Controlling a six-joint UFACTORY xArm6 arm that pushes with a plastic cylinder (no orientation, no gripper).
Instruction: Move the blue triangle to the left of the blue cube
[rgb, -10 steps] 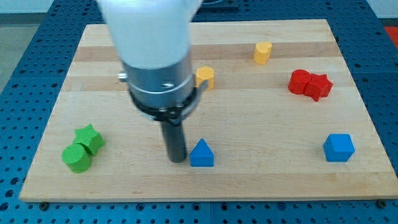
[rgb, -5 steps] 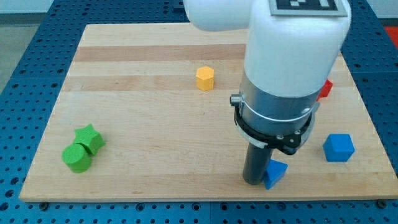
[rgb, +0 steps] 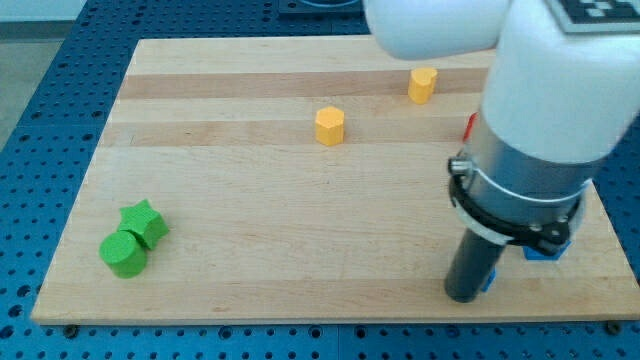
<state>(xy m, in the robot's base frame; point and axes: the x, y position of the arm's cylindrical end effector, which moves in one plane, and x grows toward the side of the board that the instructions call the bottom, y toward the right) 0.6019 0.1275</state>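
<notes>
My tip (rgb: 464, 295) rests on the wooden board (rgb: 250, 200) near its bottom edge, at the view's lower right. The blue triangle (rgb: 488, 279) is almost fully hidden behind the rod; only a small blue sliver shows at the rod's right side, touching it. The blue cube (rgb: 545, 251) is mostly hidden behind the arm's body; its lower part shows just right of the triangle. Whether the triangle touches the cube cannot be told.
A yellow hexagonal block (rgb: 329, 126) sits at the centre top. A second yellow block (rgb: 422, 85) lies near the top edge. A red block (rgb: 470, 127) peeks out left of the arm. A green star (rgb: 145, 221) and green cylinder (rgb: 123, 254) touch at lower left.
My tip has swept from the board's middle to the right along the bottom edge, pushing the blue triangle with it, close up to the blue cube. The arm now hides most of both.
</notes>
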